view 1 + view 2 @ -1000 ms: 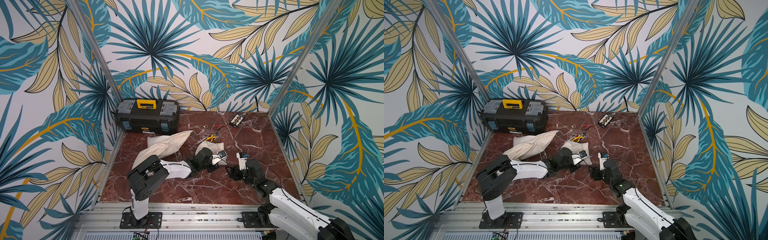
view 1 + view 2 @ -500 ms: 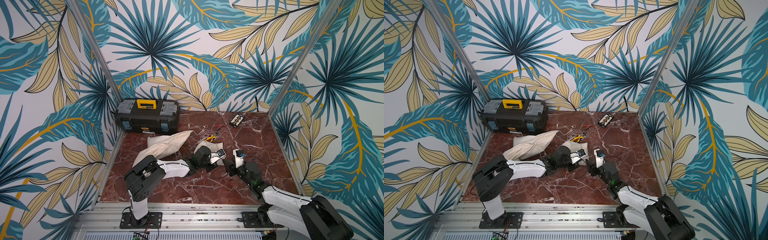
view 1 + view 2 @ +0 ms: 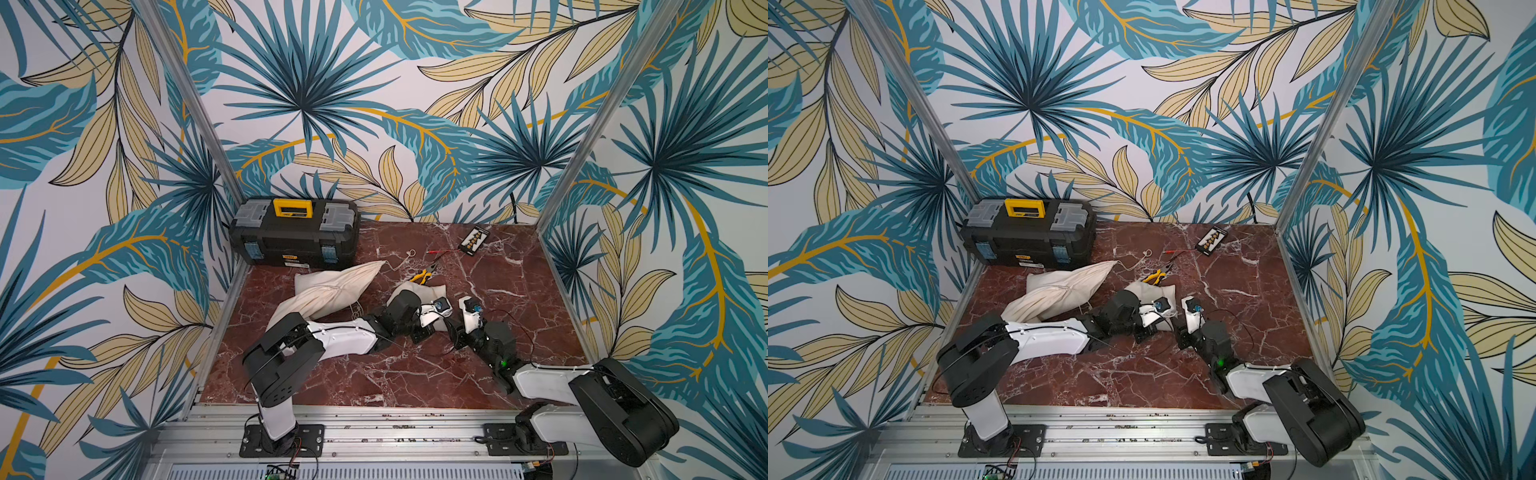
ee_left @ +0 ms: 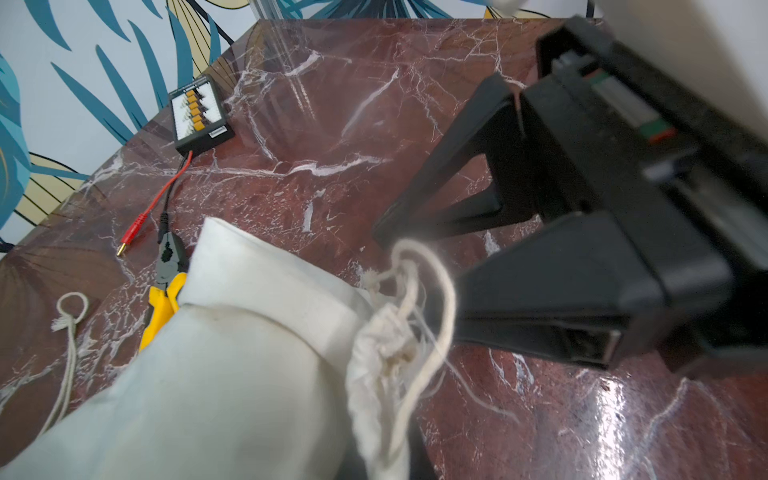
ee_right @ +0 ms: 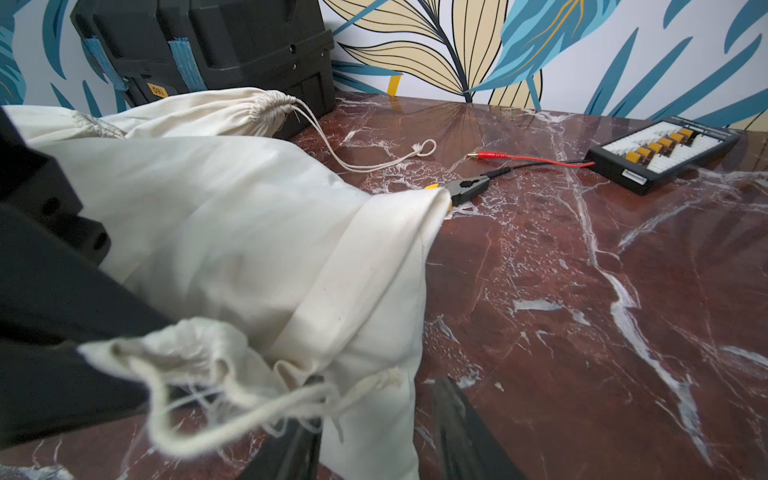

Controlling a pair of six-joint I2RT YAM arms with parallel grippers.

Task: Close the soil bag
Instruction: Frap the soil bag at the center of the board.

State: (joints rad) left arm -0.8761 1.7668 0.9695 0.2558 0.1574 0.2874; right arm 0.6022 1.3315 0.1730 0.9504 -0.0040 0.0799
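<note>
The soil bag (image 3: pixel 434 290) lay mid-frame in a top view, on the table (image 3: pixel 374 374) just below the yellow pliers (image 3: pixel 422 275). The left pincer (image 5: pixel 79 328) was pressed together on the bag's gathered mouth. The right pincer (image 4: pixel 419 266) stood spread around the drawstring (image 4: pixel 446 316). Cinching looked to be the step in hand: the next move probably called for nipping the cord and drawing it away from the braced mouth.
</note>
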